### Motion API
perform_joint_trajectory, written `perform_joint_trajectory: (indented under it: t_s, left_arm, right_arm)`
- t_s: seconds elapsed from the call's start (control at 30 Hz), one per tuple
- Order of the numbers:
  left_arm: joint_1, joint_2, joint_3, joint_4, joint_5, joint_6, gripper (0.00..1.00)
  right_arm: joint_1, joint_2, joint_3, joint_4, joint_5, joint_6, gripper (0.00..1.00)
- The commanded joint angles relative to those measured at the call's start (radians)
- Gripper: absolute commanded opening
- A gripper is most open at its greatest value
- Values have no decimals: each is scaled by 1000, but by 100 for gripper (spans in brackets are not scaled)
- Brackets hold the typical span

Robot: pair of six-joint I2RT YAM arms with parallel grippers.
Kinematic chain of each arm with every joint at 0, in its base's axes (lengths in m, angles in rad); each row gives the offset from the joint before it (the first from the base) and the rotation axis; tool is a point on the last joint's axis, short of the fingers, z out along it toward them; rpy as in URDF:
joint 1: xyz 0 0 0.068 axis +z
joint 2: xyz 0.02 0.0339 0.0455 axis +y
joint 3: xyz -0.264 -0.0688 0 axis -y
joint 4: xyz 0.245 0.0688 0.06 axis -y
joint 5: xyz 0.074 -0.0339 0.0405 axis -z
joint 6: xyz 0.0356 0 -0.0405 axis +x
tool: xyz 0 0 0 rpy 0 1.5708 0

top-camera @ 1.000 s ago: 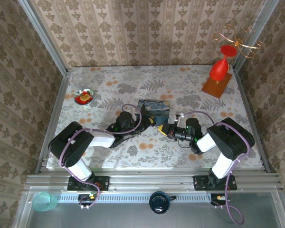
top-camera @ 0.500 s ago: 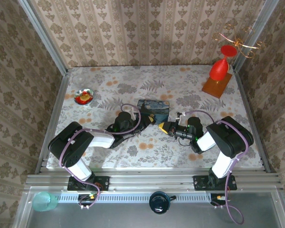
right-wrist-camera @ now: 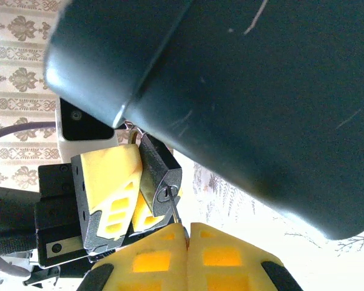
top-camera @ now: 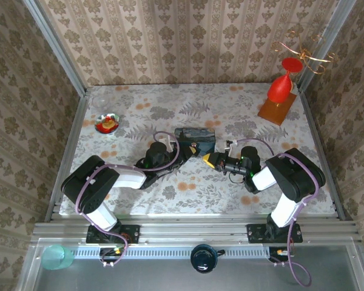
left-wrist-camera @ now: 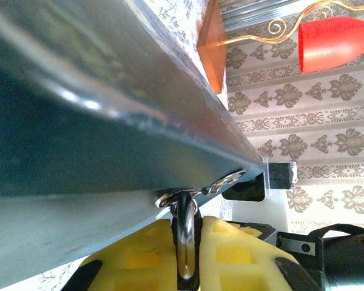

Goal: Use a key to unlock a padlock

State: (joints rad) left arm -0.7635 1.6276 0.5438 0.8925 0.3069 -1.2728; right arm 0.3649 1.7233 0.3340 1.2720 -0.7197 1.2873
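The padlock [right-wrist-camera: 159, 173] is a small dark block hanging from the front of the blue painted tin [top-camera: 195, 137]. My left gripper [left-wrist-camera: 187, 225] is shut on the padlock [left-wrist-camera: 185, 242], whose shiny metal stands pinched between the yellow fingers [left-wrist-camera: 139, 257] just under the tin's edge. In the right wrist view those left fingers [right-wrist-camera: 106, 182] flank the lock body. My right gripper [right-wrist-camera: 188, 227] is shut on the key [right-wrist-camera: 174, 210], whose thin blade reaches the keyhole in the lock's end face. From above, left gripper [top-camera: 190, 149] and right gripper [top-camera: 208, 159] meet at the tin's near side.
A red ornament on a wooden base [top-camera: 278, 97] stands at the back right, with its gold wire branches above. A small glass dish [top-camera: 107, 123] sits at the left. The tin's dark underside [right-wrist-camera: 261, 91] hangs close over both wrists. Walls enclose three sides.
The tin has tipped, so less of its painted top shows from above. My right gripper has shifted up and slightly back and right with the key. The left gripper has risen a little.
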Motion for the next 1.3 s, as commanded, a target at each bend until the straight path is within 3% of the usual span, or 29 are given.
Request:
perform_joint_trajectory:
  t_s: [0.0,0.67,1.27]
  left_arm:
    - [-28,-40,27,96,110,-18,0]
    - [-35,-31,36,111,141,-31,0]
    - [-56,-5,71,42,174,-10,0]
  right_arm:
    - [0,-11,52,33,-23,-4,0]
    - [-46,-11,111,33,-68,25,0]
    - [-15,0,149,31,-103,20,0]
